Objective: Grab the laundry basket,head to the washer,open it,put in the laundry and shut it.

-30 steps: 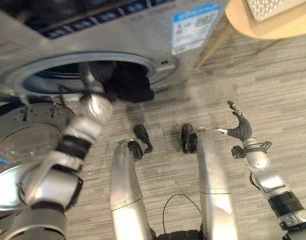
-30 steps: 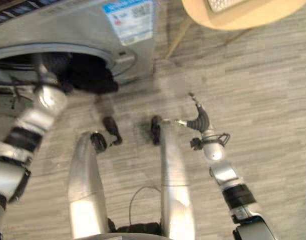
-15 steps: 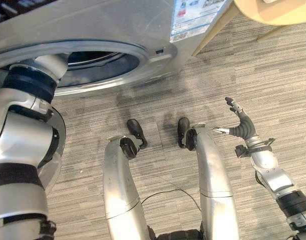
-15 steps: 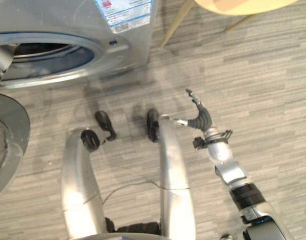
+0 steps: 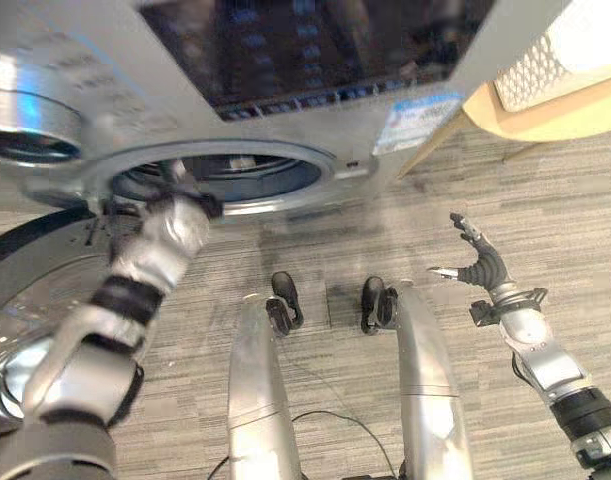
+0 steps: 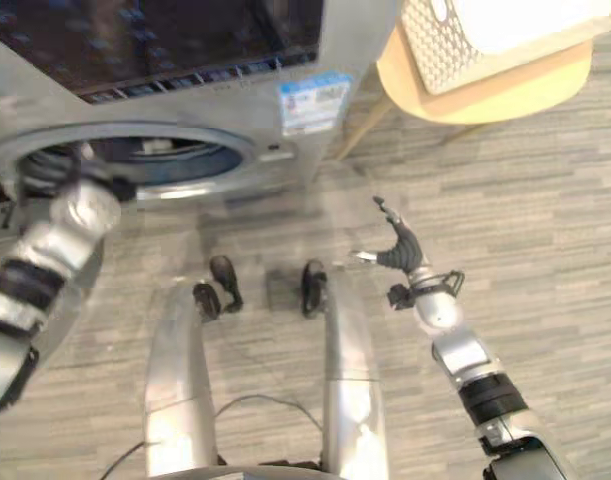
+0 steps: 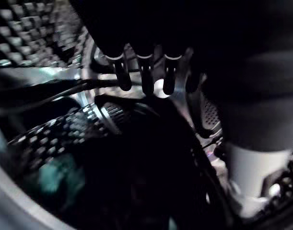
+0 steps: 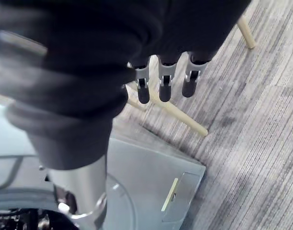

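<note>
Washer point(image 5: 285, 90) left of table point(image 5: 545, 105)

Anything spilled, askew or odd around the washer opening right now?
Nothing stands out. The silver front-loading washer has its round door swung open, the left hand is at the drum opening's rim, and no laundry lies on the grey striped floor. The right hand hangs open.

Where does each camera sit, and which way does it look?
Left eye view: on the head, looking down at the washer, its open door, both arms.
Right eye view: beside it, same scene; the basket on the stool.
Left wrist view: along the left robot hand into the drum.
Right wrist view: along the right robot hand to the floor.
Both wrist views show the washer.
</note>
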